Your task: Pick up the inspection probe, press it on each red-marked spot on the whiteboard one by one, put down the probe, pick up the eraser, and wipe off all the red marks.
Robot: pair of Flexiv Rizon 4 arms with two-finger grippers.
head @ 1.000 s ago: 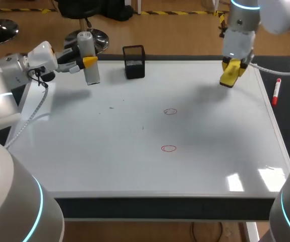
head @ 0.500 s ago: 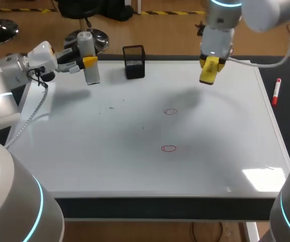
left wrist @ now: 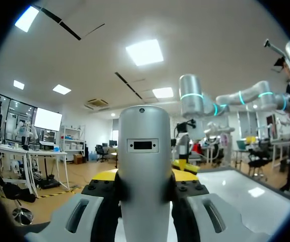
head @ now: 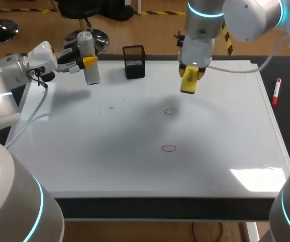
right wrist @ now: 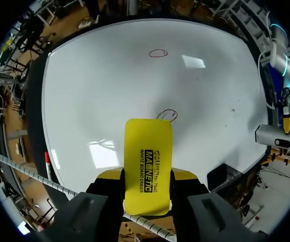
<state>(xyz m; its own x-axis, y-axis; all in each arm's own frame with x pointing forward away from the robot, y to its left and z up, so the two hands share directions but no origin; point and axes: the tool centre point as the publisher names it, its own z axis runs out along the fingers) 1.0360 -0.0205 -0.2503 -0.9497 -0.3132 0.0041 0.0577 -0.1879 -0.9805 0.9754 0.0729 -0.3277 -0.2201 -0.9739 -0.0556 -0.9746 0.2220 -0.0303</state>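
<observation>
While pinched from two sides, yellow flat eraser: clamped in right tool, hanging over the far middle of the white whiteboard, just far of the far red ring, apparently not yet touching.
Step in hand: judged to be the first wipe, lowering onto that ring.
Approach: straight down, wiping face flat rather than on an edge; land just far of the ring, then drag nearward across it.
Pressure: firm enough to clear the ink, gentle enough not to twist in the grip.
Next target: near red ring, well apart toward the near edge; lift, then a second stroke.
Left tool: closed around the silver cylindrical probe, upright at the far-left corner; best kept parked there.
Obstacle: black mesh holder, left of the eraser; sweep away from it.
</observation>
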